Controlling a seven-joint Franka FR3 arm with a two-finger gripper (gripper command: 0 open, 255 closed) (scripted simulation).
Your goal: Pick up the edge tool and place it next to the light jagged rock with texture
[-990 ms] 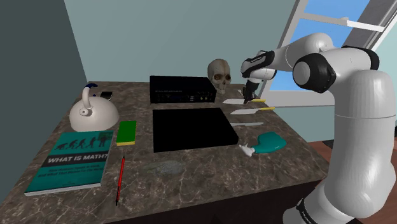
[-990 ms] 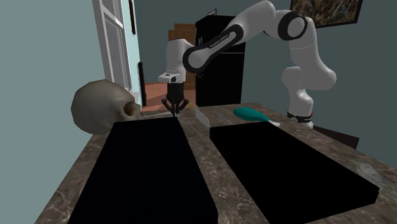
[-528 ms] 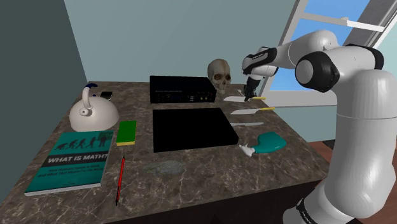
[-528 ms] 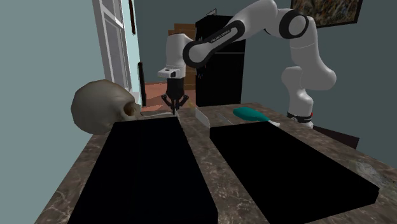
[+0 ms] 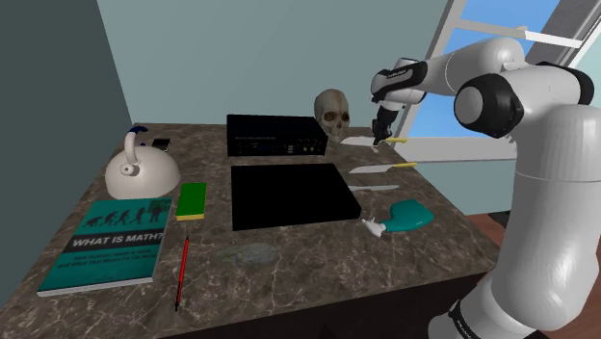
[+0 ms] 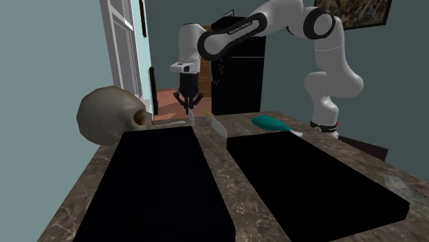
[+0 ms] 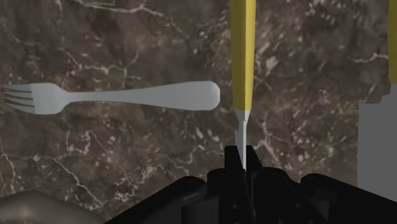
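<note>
Meanwhile, over the marble-patterned counter (image 5: 289, 260), we see the black end effector (image 7: 240, 156) clamped on the edge tool, a yellow-handled knife (image 7: 242, 57), with both fingers pressed onto the thin blade close to where it meets the handle. The knife appears to hang clear of the counter, directly under the end effector. Its long axis is level and runs straight through between the fingers, blade edge-on, handle projecting out to one side. Below the end effector, a grey fork (image 7: 127, 95) lies to one side of the held knife and a second knife (image 5: 380, 169), also yellow-handled, to the other, both flat on the counter. A skull (image 5: 333, 112) sits near the end effector on the fork's side. We judge the pick done and the carry to the light jagged rock yet to come. On that move the blade, reaching well past the fingers, is the part most likely to clip the skull
</note>
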